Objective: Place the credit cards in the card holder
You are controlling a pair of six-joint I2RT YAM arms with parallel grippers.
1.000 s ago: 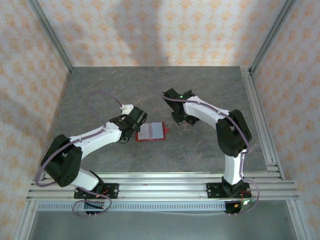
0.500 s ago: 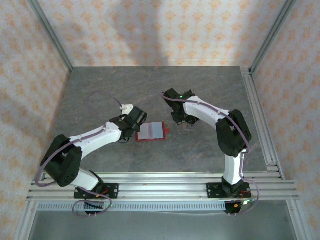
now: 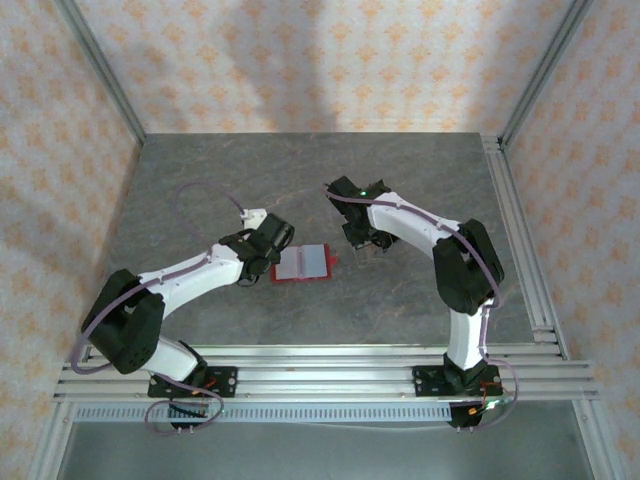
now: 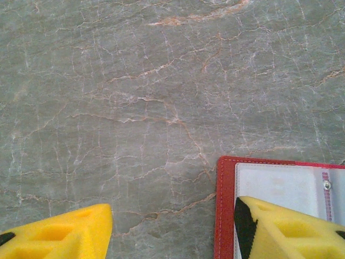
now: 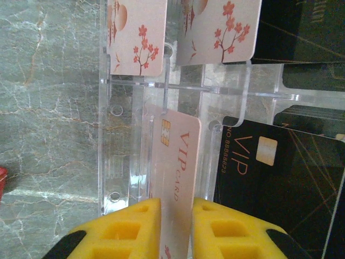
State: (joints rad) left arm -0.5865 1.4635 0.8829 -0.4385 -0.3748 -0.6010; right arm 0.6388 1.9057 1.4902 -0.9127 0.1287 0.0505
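Observation:
The card holder (image 3: 305, 263), a red wallet, lies open on the table with its pale inner pockets up. My left gripper (image 3: 273, 263) is at its left edge. In the left wrist view that gripper (image 4: 172, 216) is open, with one yellow finger (image 4: 280, 226) over the card holder's (image 4: 226, 205) inner pocket and the other over bare table. My right gripper (image 3: 362, 243) is to the right of the wallet. In the right wrist view it (image 5: 176, 208) is partly open around a pale pink credit card (image 5: 180, 151) marked VIP, which stands in a clear rack (image 5: 124, 108).
The clear acrylic rack holds more cards: two pale blossom-printed ones (image 5: 137, 32) (image 5: 218, 27) at the far side and black ones (image 5: 269, 178) to the right. Grey marbled table (image 3: 200, 190) surrounds everything; metal frame rails (image 3: 520, 240) run along the right edge.

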